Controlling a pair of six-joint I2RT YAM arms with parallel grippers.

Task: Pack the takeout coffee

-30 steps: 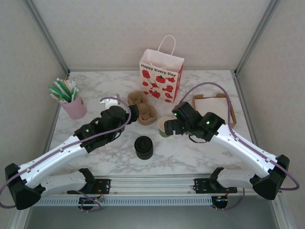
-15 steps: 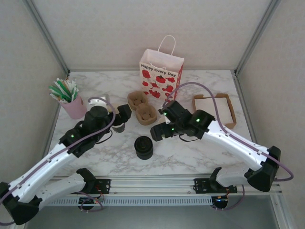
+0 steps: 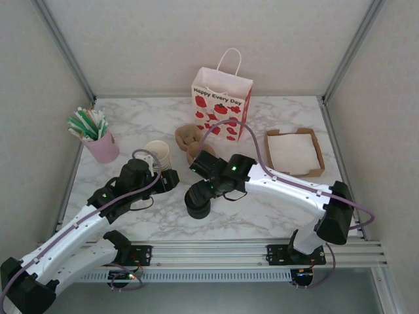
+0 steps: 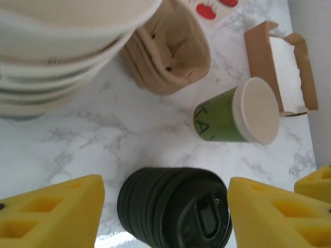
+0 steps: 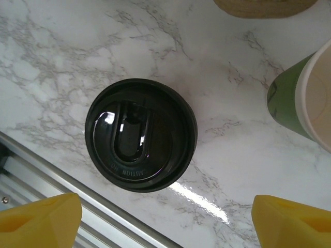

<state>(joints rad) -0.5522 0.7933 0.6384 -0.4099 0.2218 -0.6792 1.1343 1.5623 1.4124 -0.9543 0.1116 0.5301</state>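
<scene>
The right gripper (image 3: 198,191) hangs over the black lid stack (image 3: 198,205) at centre frame in the top view, jaws spread wide and nothing held. The left gripper (image 3: 168,180) sits just left of it, beside the stacked paper cups (image 3: 158,154), its fingers parted too and empty. The takeout coffee cup (image 4: 222,118) (green, no lid on it) stands centre right in the left wrist view, above the lids and below right of the brown carrier (image 4: 168,49).
</scene>
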